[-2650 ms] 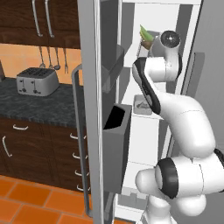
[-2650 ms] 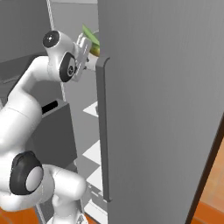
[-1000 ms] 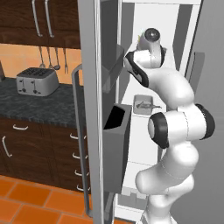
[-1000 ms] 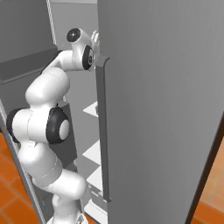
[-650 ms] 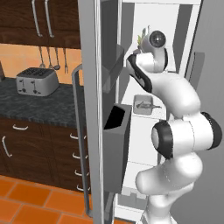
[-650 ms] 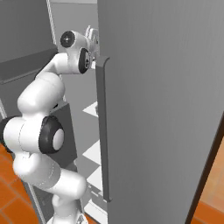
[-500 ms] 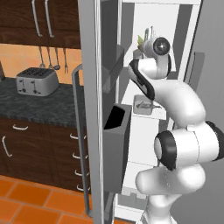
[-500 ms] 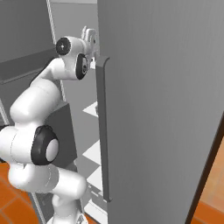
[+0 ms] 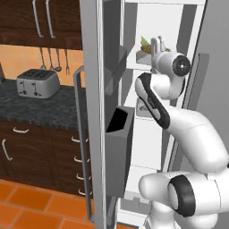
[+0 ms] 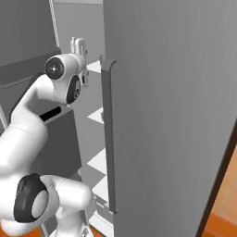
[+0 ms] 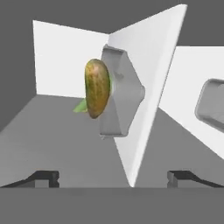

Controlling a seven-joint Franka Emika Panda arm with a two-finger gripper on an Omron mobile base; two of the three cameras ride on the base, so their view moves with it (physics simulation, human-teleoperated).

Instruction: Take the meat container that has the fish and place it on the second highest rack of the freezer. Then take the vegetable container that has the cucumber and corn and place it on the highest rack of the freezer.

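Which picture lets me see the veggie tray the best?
The hand view: the vegetable container sits on its white shelf, a yellow-green vegetable plain on it. The left base view shows it small, behind the gripper. The right base view gives no clear sight.

Arm raised high; tool (image 11: 113, 176) empty (fingers spread).
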